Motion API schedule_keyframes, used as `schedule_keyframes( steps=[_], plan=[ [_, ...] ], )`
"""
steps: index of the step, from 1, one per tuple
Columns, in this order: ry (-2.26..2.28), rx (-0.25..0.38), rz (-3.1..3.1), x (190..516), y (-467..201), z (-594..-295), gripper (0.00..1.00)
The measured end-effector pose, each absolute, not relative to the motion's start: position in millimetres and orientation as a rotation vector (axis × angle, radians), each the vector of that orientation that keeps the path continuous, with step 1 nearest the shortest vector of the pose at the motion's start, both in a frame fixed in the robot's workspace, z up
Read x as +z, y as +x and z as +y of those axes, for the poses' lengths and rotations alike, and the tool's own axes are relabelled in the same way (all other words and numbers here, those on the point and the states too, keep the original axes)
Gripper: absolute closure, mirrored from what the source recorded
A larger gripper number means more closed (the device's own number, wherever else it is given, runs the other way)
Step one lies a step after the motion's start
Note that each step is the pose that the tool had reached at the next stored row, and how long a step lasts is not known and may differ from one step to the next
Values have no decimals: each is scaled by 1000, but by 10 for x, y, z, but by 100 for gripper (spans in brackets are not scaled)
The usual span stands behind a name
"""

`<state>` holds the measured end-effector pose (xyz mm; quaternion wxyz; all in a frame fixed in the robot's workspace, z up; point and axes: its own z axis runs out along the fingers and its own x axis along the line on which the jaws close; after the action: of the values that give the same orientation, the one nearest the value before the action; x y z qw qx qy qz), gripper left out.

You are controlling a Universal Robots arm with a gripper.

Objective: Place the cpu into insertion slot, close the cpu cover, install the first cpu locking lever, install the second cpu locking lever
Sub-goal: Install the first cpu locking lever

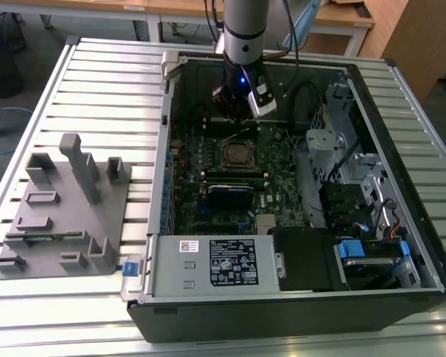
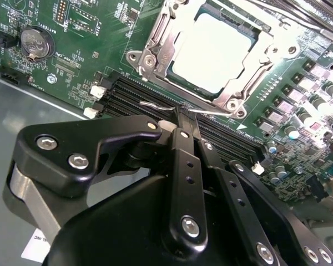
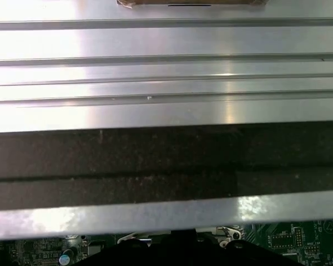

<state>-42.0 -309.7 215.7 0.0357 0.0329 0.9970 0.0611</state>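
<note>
In the second wrist view, the black claw is seen pressed together beside the dull silver-grey square cpu, seated beneath the thin silver metal cpu cover.

Slatted table bearing computer case, fixture.

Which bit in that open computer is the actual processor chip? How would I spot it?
Look inside the open computer case at the green motherboard. Near its middle, just below the robot's gripper, sits the cpu. It is the flat, pale silver square ringed by a metal frame, unlike the long black memory slots beside it.
</note>
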Motion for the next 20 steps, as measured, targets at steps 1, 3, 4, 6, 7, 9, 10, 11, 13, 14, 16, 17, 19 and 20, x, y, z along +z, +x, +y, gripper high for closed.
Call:
schedule_keyframes(
  steps=[1,3,4,6,7,9,10,11,13,14,16,17,19,20],
  plan=[
    [101,188,3063,2156,-419,-3097,89],
    [101,188,3063,2152,-384,-3097,89],
    [101,188,3063,2146,-353,-3097,89],
    [101,188,3063,2145,-354,-3097,89],
    [101,188,3063,2144,-355,-3097,89],
    [101,188,3063,2143,-357,-3097,89],
    [101,188,3063,2143,-357,-3097,89],
    [101,188,3063,2143,-357,-3097,89],
    [101,188,3063,2142,-357,-3097,89],
    [101,188,3062,2139,-357,-3097,89],
    [101,188,3062,2136,-357,-3097,89],
    [101,188,3063,2129,-357,-3097,89],
    [101,188,3063,2121,-357,-3097,89],
    [101,188,3063,2120,-357,-3097,89]
  ],
)
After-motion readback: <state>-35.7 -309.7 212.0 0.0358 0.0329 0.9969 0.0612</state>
